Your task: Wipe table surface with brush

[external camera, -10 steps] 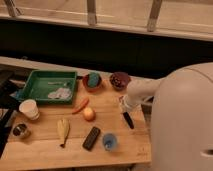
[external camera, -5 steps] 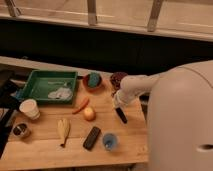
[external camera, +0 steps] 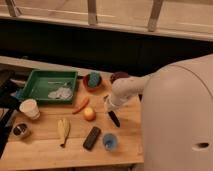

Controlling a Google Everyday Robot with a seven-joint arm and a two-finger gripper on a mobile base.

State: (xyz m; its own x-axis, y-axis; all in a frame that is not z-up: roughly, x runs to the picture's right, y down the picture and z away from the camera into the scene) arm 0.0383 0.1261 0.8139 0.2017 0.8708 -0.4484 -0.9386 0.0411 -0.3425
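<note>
The table surface [external camera: 45,150] is a light tan plank tabletop that fills the lower left. My gripper [external camera: 109,103] is at the end of the white arm, low over the table's right part, just right of an orange ball [external camera: 89,114]. It is shut on the brush [external camera: 114,118], whose slim black body points down and toward the front, with its lower end at or just above the wood. The brush's pale head is hidden.
A green tray [external camera: 37,92] with scraps is at back left. There is a red bowl with a teal thing [external camera: 93,81], a dark bowl [external camera: 118,76], a carrot [external camera: 81,105], a white cup [external camera: 30,108], a metal tin [external camera: 20,131], a pale yellow banana-like thing [external camera: 63,129], a flat black block [external camera: 91,137] and a blue cup [external camera: 110,142].
My gripper has moved left over the table with the brush, closer to the orange ball. The other items have not moved.
</note>
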